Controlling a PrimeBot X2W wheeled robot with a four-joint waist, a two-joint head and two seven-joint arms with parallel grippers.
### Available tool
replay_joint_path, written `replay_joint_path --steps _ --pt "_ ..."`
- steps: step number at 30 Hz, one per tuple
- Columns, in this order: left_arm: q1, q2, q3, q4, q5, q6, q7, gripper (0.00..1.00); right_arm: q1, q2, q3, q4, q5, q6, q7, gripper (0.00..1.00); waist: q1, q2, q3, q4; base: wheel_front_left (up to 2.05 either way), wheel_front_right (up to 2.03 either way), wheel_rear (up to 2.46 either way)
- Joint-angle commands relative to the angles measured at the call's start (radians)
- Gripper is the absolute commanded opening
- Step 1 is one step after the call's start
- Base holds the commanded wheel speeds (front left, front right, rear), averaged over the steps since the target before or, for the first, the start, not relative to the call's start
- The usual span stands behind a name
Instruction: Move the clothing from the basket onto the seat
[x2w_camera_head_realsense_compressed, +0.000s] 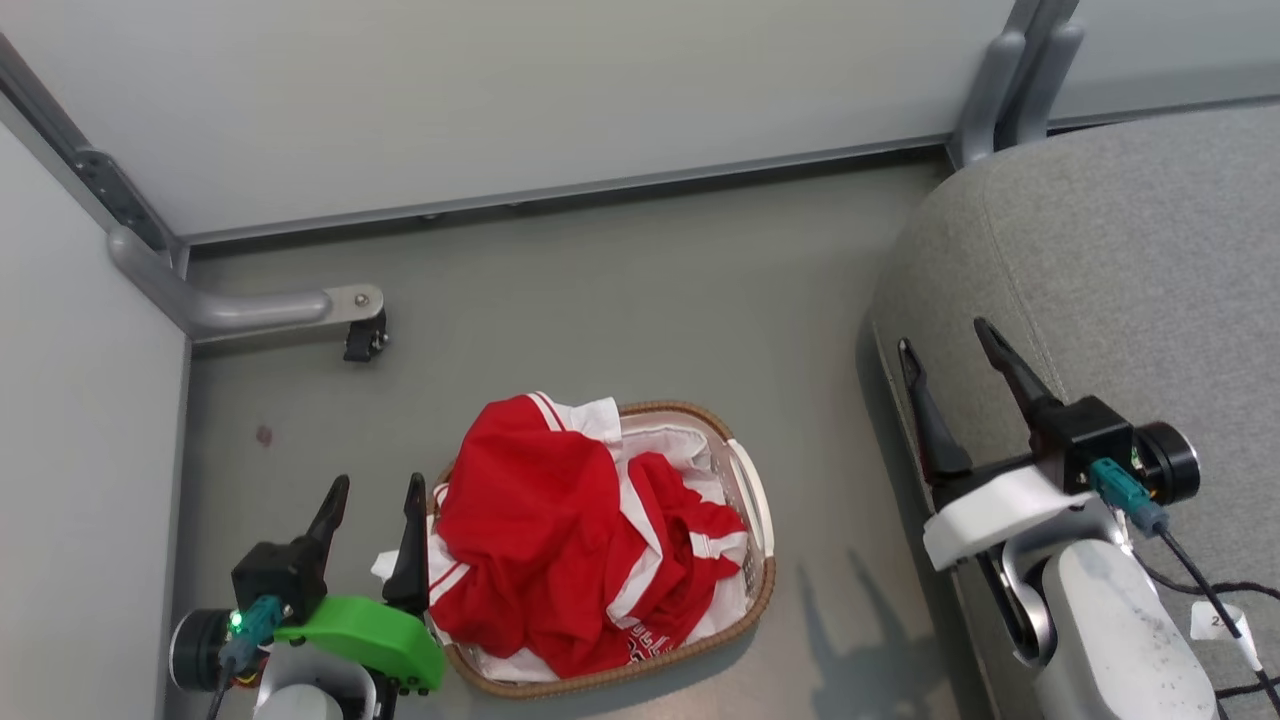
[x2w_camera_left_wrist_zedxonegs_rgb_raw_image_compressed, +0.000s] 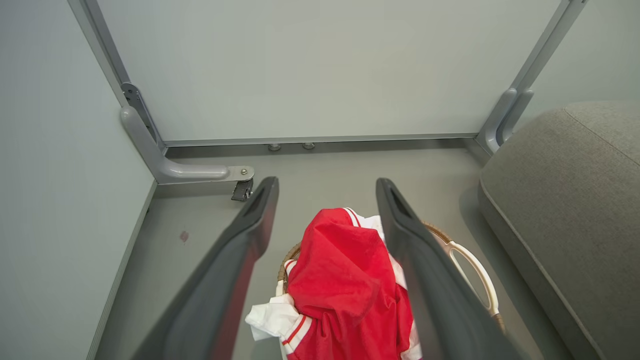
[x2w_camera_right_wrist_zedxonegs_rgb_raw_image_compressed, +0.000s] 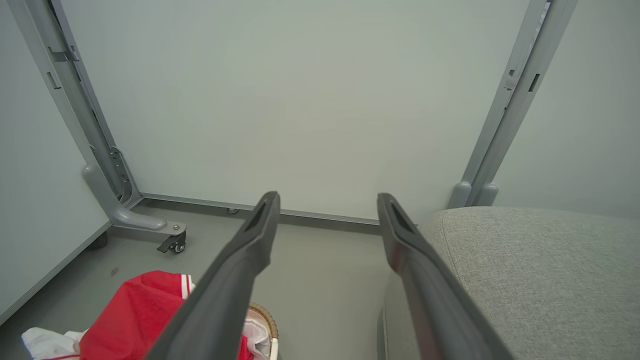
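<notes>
A grey-green floor (x2w_camera_head_realsense_compressed: 620, 300) runs back to pale partition panels (x2w_camera_head_realsense_compressed: 560, 90) on metal legs, one leg ending in a small caster (x2w_camera_head_realsense_compressed: 362, 340). On that floor, low and left of centre in the head view, stands the laundry basket (x2w_camera_head_realsense_compressed: 762, 520), oval white plastic with a brown woven rim. The red sportswear (x2w_camera_head_realsense_compressed: 540, 520) is heaped in it, piled above the rim and spilling over the left edge. The grey sofa (x2w_camera_head_realsense_compressed: 1130, 260) stands to the right, well apart from the basket, with bare floor between.

Your left claw (x2w_camera_head_realsense_compressed: 378, 487) hangs just beside the basket's left edge, fingers spread and holding nothing. Your right claw (x2w_camera_head_realsense_compressed: 945, 335) hovers at the sofa's front edge, likewise spread and empty.

Expect the cloth to be light, limp and rather slick; it will drape and trail, not lift as a block. Take hold at the high crumpled ridge of the heap, pinching a thick fold rather than a single layer. The white clothing (x2w_camera_head_realsense_compressed: 665, 440) lies under and beside the red fabric, so it may come up too. The garments look tangled, so one may drag another. On the way over, the sofa's rounded edge and your right arm stand in the path.
</notes>
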Motion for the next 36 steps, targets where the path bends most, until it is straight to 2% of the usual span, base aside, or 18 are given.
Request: replay_joint_path --steps 1,9,17,26,36 --pt "-0.044 0.016 -0.013 0.009 0.010 -0.002 -0.010 1.00 -0.032 -0.004 0.005 -0.015 -0.019 0.000 -0.010 1.00 0.0000 0.0000 0.115 -0.026 0.00 0.00 0.00" --pt "-0.196 0.077 -0.130 0.051 0.028 -0.002 -0.017 1.00 -0.135 -0.005 0.016 -0.084 -0.047 0.000 -0.019 1.00 0.0000 0.0000 0.313 -0.063 0.00 0.00 0.00" --pt "-0.311 0.103 -0.227 0.127 0.057 -0.002 -0.016 1.00 -0.200 -0.004 0.026 -0.134 -0.029 0.000 -0.018 1.00 0.0000 0.0000 0.449 -0.096 0.00 0.00 0.00" --pt "-0.439 0.132 -0.323 0.312 0.114 -0.002 -0.016 1.00 -0.244 -0.004 0.041 -0.171 -0.009 0.000 -0.018 1.00 0.0000 0.0000 0.566 -0.127 0.00 0.00 0.00" --pt "-0.562 0.135 -0.380 0.544 0.169 -0.001 -0.016 1.00 -0.263 -0.004 0.063 -0.186 0.012 0.000 -0.018 1.00 0.0000 0.0000 0.644 -0.148 0.00 0.00 0.00"
